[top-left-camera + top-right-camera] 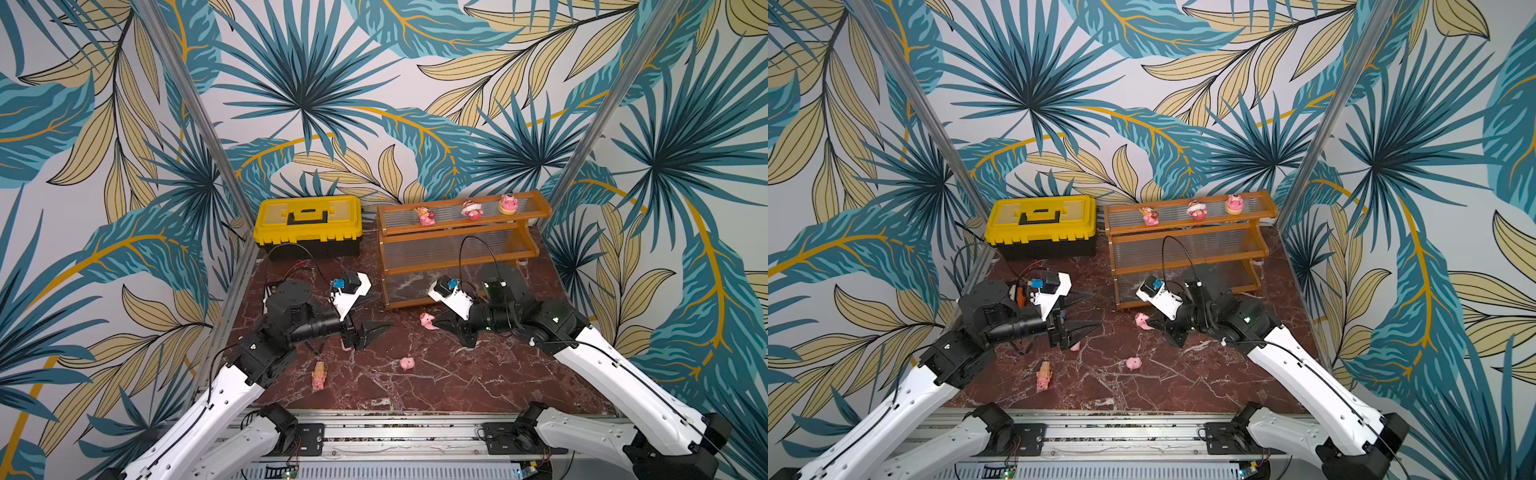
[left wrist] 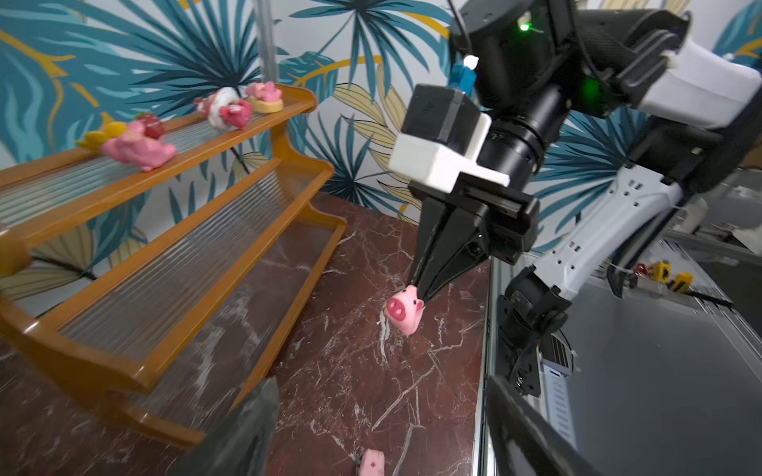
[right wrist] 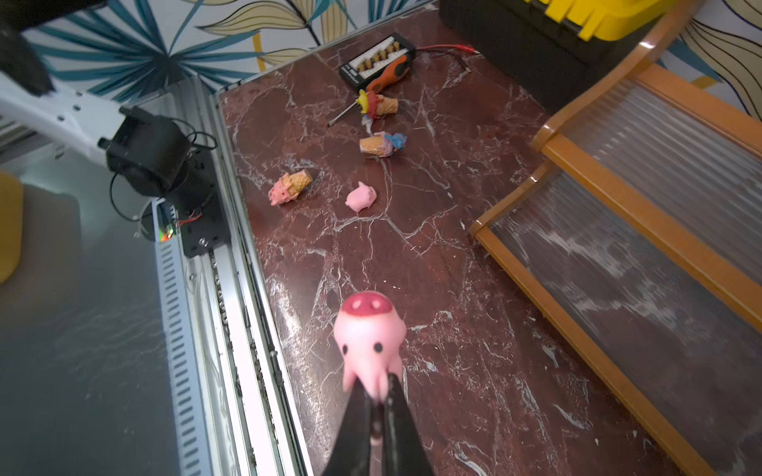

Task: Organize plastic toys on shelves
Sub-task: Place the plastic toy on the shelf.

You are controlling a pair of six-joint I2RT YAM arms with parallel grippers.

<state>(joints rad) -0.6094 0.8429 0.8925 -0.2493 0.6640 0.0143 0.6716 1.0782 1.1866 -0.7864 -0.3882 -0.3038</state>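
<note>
Pink piglet (image 3: 368, 338) pinched in my right pincer (image 3: 377, 386), orange stepped rack (image 1: 424, 254) just beyond, three figurines (image 1: 472, 209) on top tier.

The right end effector (image 3: 381, 389) pinches a pink piglet (image 3: 369, 334) over the marble tabletop (image 3: 453, 185), near the shelves (image 3: 643, 218).

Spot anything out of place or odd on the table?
Yes. An orange-handled screwdriver and a black connector board with red wires lie on the red marble table near the yellow-and-black toolbox: tools, not toys. Three tan ice-cream-cone figurines lie tipped on their sides. The right claw pinches a pink plastic piglet only by its tips.
</note>
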